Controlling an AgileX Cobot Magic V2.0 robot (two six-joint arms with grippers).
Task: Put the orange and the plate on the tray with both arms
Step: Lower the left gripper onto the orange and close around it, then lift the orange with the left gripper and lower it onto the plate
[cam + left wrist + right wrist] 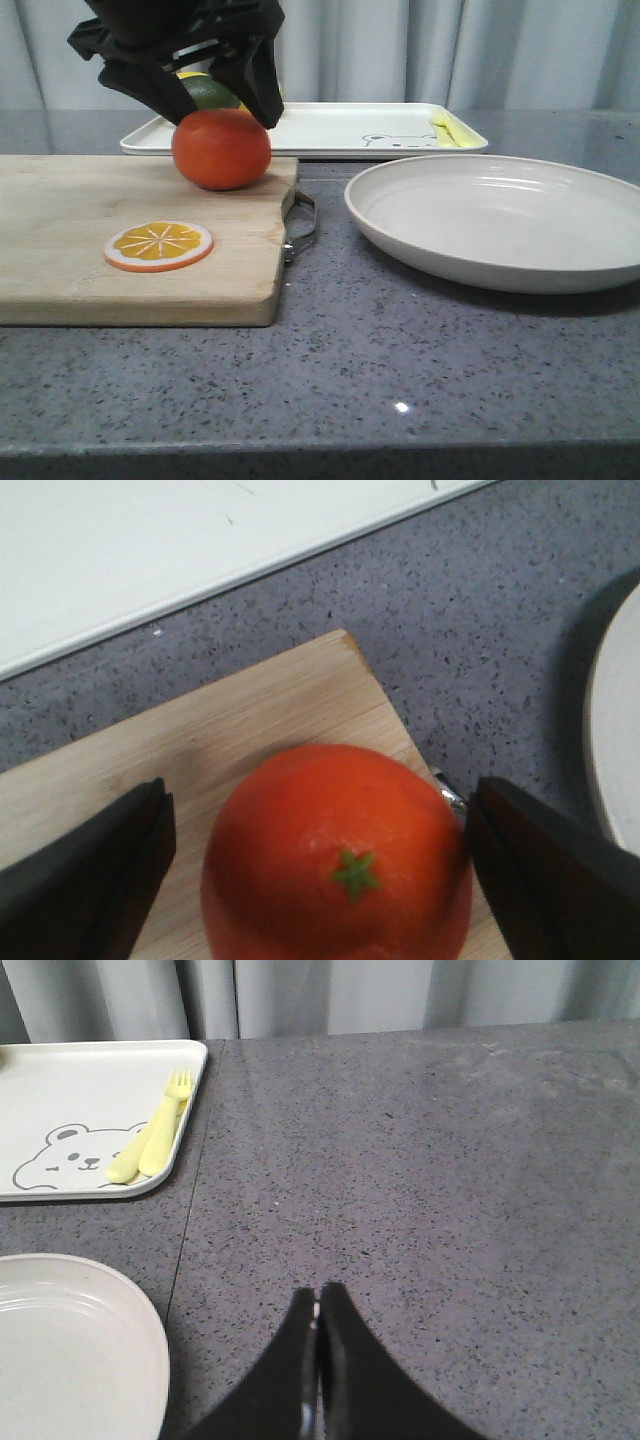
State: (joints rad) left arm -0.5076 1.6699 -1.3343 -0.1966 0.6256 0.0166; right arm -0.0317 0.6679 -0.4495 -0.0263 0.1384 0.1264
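The orange [221,150] sits on the far right corner of the wooden cutting board [70,215]; the left wrist view shows it from above with a green stem star [335,855]. My left gripper [222,118] is open, its jaws either side of the orange, the right one close against it, the left one with a gap. The off-white plate [500,215] lies on the counter at the right, and it also shows in the right wrist view [70,1360]. The white bear tray [330,130] is behind. My right gripper [318,1298] is shut and empty over bare counter beside the plate.
A flat orange slice [158,245] lies on the board's front. A dark green fruit [212,93] and yellow ones sit behind the orange under the gripper. A yellow fork and spoon [150,1140] lie on the tray's right end. The board's metal handle [303,215] faces the plate.
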